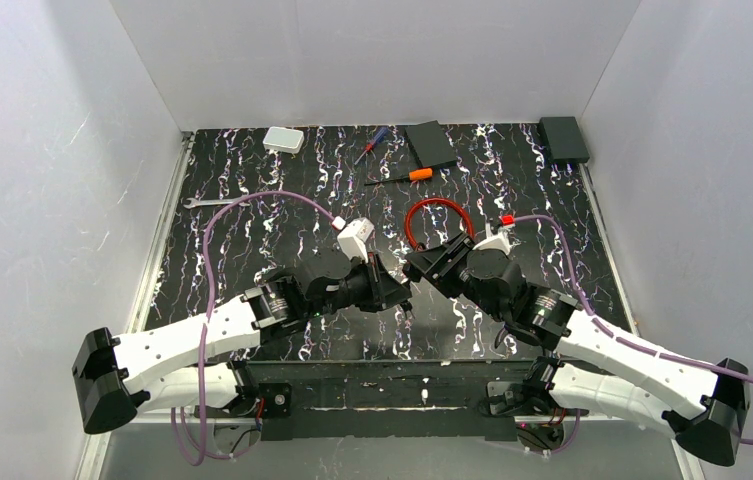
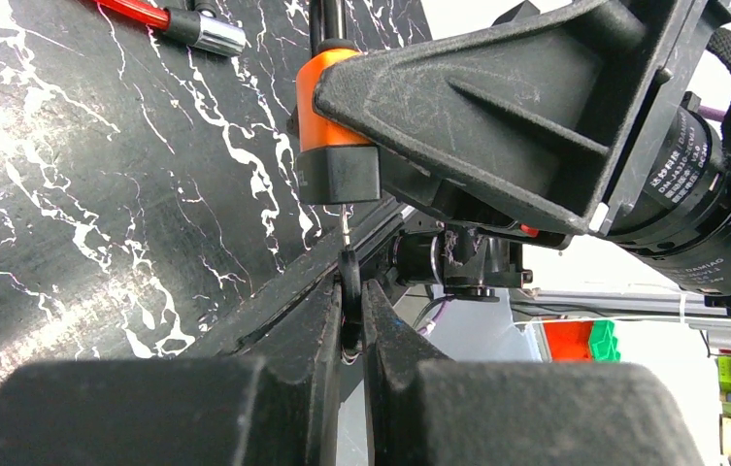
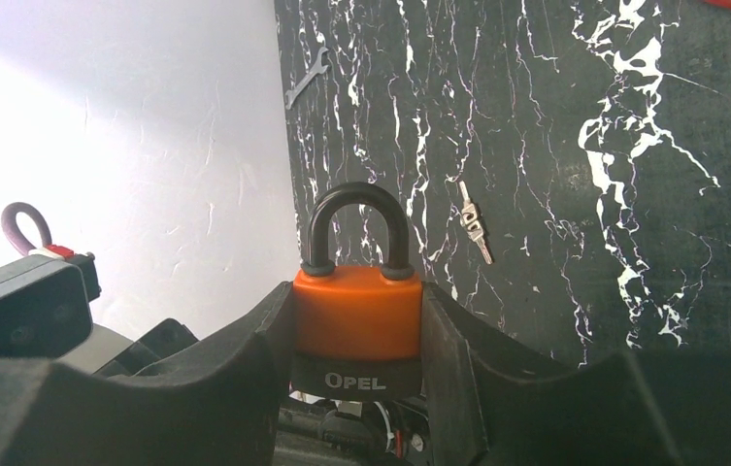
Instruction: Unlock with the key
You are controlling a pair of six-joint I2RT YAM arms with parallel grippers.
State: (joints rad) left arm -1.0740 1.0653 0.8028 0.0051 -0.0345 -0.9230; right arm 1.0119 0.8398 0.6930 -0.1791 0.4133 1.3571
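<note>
R gripper [image 3: 356, 325] clamps orange/black padlock [image 3: 355, 309], shackle seated both sides; L gripper [image 2: 351, 296] pinched narrow on key [image 2: 349, 274], its bit touching padlock's underside.

Inspection from overhead.

My left end effector [image 1: 402, 288] and right end effector [image 1: 417, 268] meet tip to tip near the middle of the black marbled worktop [image 1: 282, 245]. Their grip cannot be read from above.

A red cable [image 1: 432, 203] lies looped just beyond them. An orange-handled screwdriver [image 1: 402, 177] and a smaller screwdriver [image 1: 370, 145] lie farther back.

A white box [image 1: 283, 139] and a black pad [image 1: 430, 143] sit along the far edge, with a black box [image 1: 563, 138] at the far right corner. A silver wrench [image 1: 207, 202] lies near the left edge.
</note>
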